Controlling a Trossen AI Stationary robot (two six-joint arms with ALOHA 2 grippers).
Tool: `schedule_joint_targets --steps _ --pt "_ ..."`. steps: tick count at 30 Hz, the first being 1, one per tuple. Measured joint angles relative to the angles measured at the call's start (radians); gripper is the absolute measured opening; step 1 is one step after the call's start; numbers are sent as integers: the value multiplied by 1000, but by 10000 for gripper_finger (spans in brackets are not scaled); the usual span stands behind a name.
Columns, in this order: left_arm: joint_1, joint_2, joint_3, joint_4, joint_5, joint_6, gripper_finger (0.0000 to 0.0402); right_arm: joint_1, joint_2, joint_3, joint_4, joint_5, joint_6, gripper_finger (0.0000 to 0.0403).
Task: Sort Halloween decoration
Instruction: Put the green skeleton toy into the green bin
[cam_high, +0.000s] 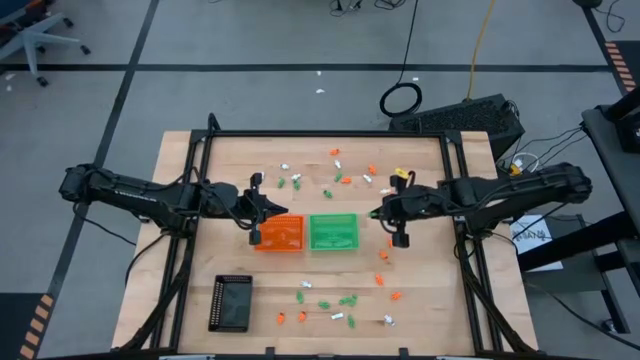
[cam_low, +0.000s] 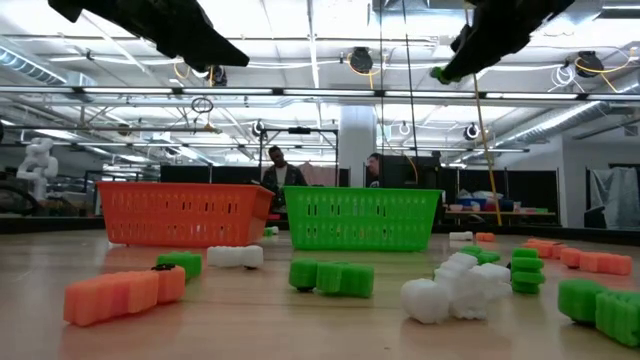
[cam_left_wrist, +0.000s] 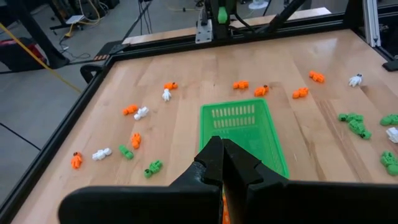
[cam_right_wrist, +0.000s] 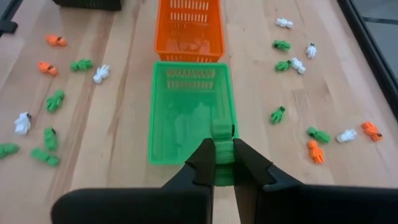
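Tiny orange, green and white Halloween trinkets lie scattered on the wooden table, one group at the far side (cam_high: 335, 172) and one at the near side (cam_high: 330, 305). An orange tray (cam_high: 280, 233) and a green tray (cam_high: 333, 231) stand side by side mid-table. My right gripper (cam_right_wrist: 222, 152) hangs just right of the green tray, shut on a green trinket (cam_right_wrist: 221, 132), which also shows in the low view (cam_low: 438, 73). My left gripper (cam_left_wrist: 222, 154) is shut and holds nothing, hanging above the orange tray's left end (cam_high: 266, 211). My right gripper pinches the green trinket between its two fingers, and one end of it (cam_right_wrist: 221, 130) sticks out past the fingertips. The fingers slant down, coming from the table's right side. The trinket is lifted clear, high above the table by the green tray's right rim (cam_right_wrist: 186, 158).
A black rectangular tray (cam_high: 231, 302) lies near the front left corner. Black frame rails (cam_high: 330, 134) run round the table top. In the low view, trinkets lie close before the camera (cam_low: 330, 277). People show far behind the trays (cam_low: 277, 170).
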Motion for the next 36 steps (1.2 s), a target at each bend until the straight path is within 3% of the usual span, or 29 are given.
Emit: schedule_joint_targets --steps 23,36 --pt "1 0 0 -28 -11 4 1 -34 454 -1 298 -9 -23 16" --pt "1 0 0 -46 -71 3 1 -34 588 -1 371 -8 -23 16"
